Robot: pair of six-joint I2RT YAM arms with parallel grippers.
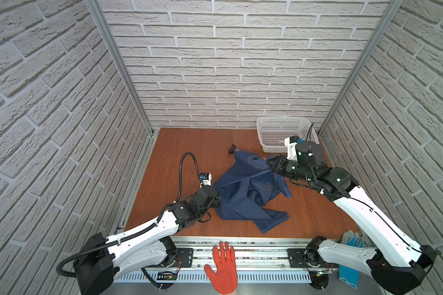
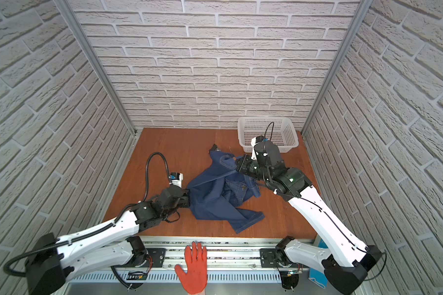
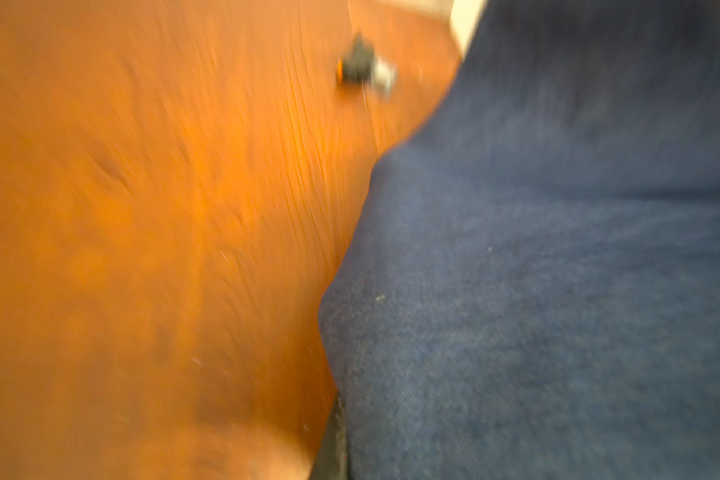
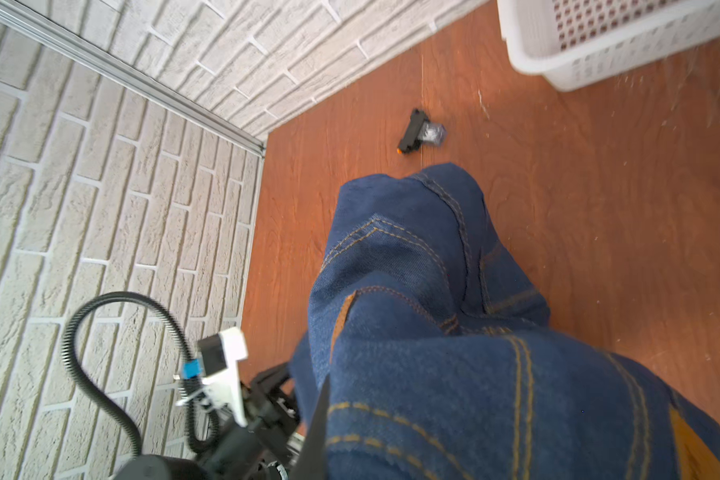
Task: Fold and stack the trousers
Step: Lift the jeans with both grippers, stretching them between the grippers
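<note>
Trousers (image 1: 241,204) hang taut between left tool (image 1: 218,201) and right tool (image 1: 271,163), each pinching an edge.

Reddish-brown wooden table top (image 1: 179,148) noted. A white perforated basket (image 1: 279,129) is set at its far right corner. A small black object (image 1: 232,148) is seen just left of the basket on bare wood. Dark blue trousers (image 1: 241,204) are heaped nearer than the basket and to its left, partly raised off the wood
</note>
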